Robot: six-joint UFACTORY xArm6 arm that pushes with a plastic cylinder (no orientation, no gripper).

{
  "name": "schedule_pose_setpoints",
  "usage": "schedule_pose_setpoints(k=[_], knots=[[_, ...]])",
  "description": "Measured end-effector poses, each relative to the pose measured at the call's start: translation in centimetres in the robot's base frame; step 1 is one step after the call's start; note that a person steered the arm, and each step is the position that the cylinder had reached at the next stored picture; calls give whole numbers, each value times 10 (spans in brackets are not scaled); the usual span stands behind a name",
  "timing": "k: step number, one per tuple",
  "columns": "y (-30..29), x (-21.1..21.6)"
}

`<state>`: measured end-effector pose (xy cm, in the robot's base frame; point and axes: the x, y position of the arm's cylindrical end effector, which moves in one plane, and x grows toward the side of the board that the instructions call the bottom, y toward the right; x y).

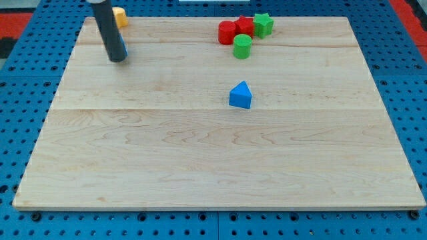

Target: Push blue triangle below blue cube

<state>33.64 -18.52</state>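
Note:
The blue triangle [241,95] lies on the wooden board [200,160] a little right of centre, in the upper half. My rod comes down from the view's top left and my tip [117,59] rests on the board near the top left corner. A sliver of blue block [124,49], likely the blue cube, shows just right of the rod and is mostly hidden behind it. The tip is far to the left of the blue triangle and a little higher in the view.
A yellow block [119,16] sits at the top edge behind the rod. Two red blocks [228,32] [244,27], a green star [263,25] and a green cylinder [242,47] cluster at the top right of centre. Blue pegboard [407,100] surrounds the board.

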Motion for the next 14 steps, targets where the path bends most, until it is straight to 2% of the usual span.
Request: schedule_pose_setpoints(k=[1, 2, 3, 4, 5, 6, 7, 8, 9, 10, 11, 12, 13, 14], knots=[[120, 59], [233, 62], [255, 20], [329, 87], [292, 125], [184, 119], [148, 134], [174, 148], [251, 150], [297, 112], [201, 35], [114, 10], [151, 36], [163, 67]])
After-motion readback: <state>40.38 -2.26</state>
